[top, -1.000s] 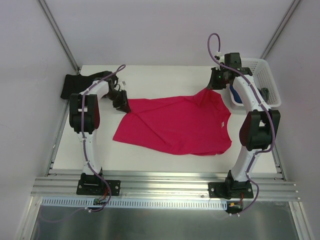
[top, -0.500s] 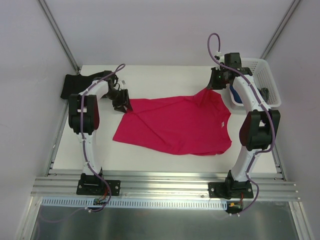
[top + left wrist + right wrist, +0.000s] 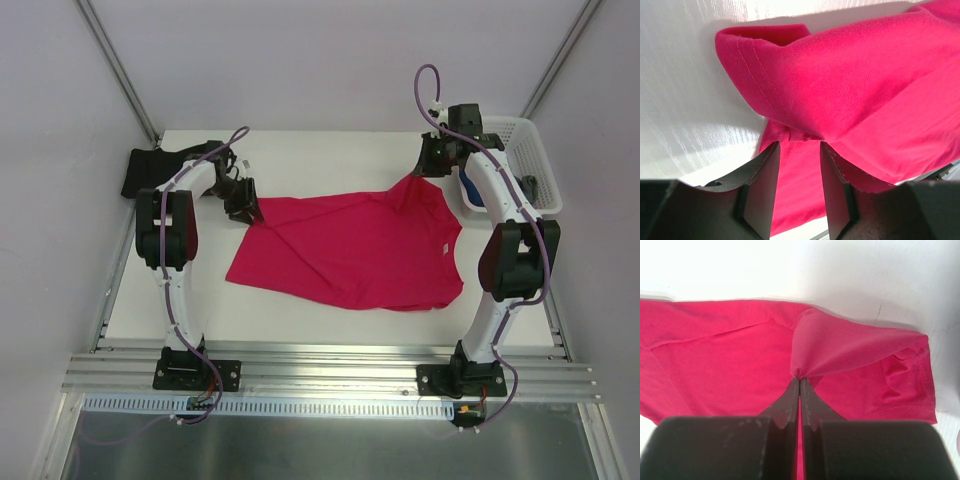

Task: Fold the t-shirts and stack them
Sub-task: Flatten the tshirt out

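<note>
The crimson-pink t-shirt (image 3: 350,250) lay spread across the middle of the white bench (image 3: 300,322), its small white neck label (image 3: 444,249) towards the right edge. At its far-left corner the left tool (image 3: 245,208) was part open around a fold of sleeve, hem raised off the bench, while at the far-right corner the right tool (image 3: 421,177) had its jaws pressed together on a thin peak of the same cloth. Farthest back, a black t-shirt (image 3: 150,172) sat at the left corner and a white basket (image 3: 532,150) at the right.
</note>
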You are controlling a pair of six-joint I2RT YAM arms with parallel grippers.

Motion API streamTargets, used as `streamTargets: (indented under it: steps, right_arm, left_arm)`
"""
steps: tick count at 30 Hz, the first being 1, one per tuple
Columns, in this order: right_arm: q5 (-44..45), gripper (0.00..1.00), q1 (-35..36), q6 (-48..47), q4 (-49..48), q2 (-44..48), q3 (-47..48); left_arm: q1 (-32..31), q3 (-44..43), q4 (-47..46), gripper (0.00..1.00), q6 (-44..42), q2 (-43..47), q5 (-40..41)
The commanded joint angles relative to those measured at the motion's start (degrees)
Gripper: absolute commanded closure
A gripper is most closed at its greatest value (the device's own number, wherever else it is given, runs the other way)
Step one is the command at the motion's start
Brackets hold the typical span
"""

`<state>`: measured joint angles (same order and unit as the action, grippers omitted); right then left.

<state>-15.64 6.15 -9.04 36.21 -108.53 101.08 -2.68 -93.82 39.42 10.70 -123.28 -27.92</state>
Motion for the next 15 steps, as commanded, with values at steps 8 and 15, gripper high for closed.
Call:
streamTargets:
  steps: [8, 15]
  right_arm:
    - [0.8, 0.99, 0.4, 0.1, -1.3, 0.1, 1.8]
    - [0.9, 0.99, 1.1, 0.1, -1.2, -0.8, 2.7]
  left_arm:
    - [-1.0, -1.5, 0.7, 0.63, 0.6, -0.4, -1.8]
    - [-1.7, -3.6, 0.5, 0.66, 0.6, -3.0, -1.4]
